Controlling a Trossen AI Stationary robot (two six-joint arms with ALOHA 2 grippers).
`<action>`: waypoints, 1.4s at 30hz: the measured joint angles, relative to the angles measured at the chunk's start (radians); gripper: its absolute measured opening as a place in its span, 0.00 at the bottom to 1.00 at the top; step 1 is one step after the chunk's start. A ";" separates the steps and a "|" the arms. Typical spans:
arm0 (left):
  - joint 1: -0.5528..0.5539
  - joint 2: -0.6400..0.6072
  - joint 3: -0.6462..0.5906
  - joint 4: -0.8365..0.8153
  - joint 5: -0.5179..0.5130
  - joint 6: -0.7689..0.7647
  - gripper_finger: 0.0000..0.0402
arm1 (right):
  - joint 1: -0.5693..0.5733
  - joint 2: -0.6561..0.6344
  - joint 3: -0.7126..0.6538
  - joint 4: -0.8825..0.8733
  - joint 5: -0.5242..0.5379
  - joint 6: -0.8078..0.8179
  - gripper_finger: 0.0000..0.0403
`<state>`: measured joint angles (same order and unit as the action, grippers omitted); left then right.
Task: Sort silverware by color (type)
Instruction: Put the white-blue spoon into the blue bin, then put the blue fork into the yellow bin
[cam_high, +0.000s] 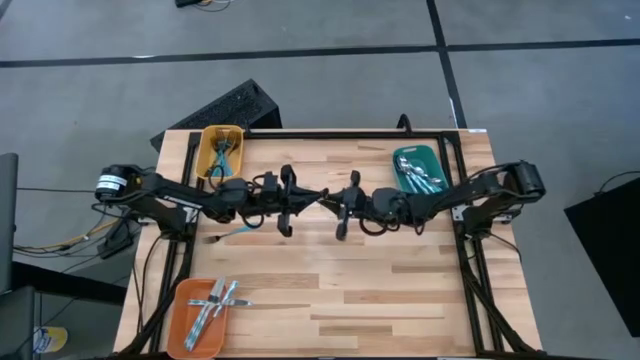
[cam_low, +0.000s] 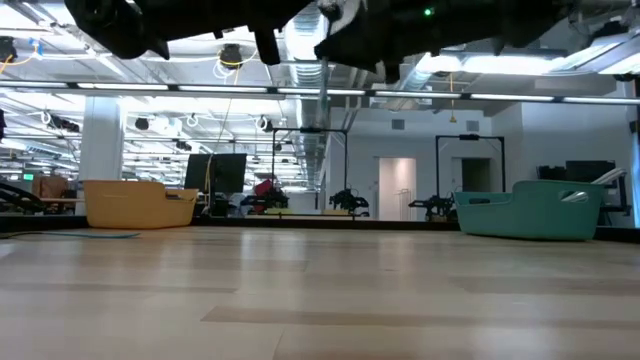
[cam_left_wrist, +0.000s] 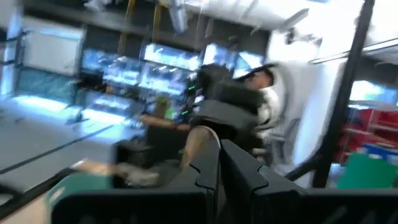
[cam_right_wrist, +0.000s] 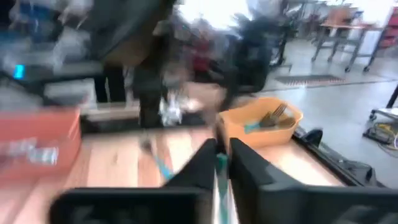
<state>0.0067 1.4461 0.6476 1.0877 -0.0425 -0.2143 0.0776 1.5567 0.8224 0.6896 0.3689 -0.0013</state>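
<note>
Table (cam_high: 400, 290) middle bare | left gripper (cam_high: 318, 199) pinched empty | right gripper (cam_right_wrist: 220, 163) — clamps silverware (cam_right_wrist: 217, 186)

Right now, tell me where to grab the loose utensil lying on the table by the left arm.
Grip the loose utensil at mid-handle, coming straight down from above. It lies flat on the table, so fingers should close across its slim light-blue handle.

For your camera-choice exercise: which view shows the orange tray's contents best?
The high view: it looks down into the orange tray at the silverware inside. The right wrist view shows it blurred; the low and left wrist views show none.
</note>
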 joint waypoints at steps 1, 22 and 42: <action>0.000 -0.004 0.000 -0.024 -0.017 0.000 0.00 | 0.000 -0.020 0.000 -0.056 0.000 -0.005 0.09; -0.031 -0.300 0.000 -1.475 -0.442 -0.360 0.30 | -0.356 -0.310 0.186 -1.745 0.162 0.561 0.06; -0.226 -0.323 0.000 -1.775 -0.581 -0.595 0.30 | -0.464 -0.249 0.186 -1.729 0.178 0.469 0.59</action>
<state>-0.2192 1.1233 0.6476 -0.6877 -0.6237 -0.8091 -0.3869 1.3076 1.0084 -1.0398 0.5473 0.4676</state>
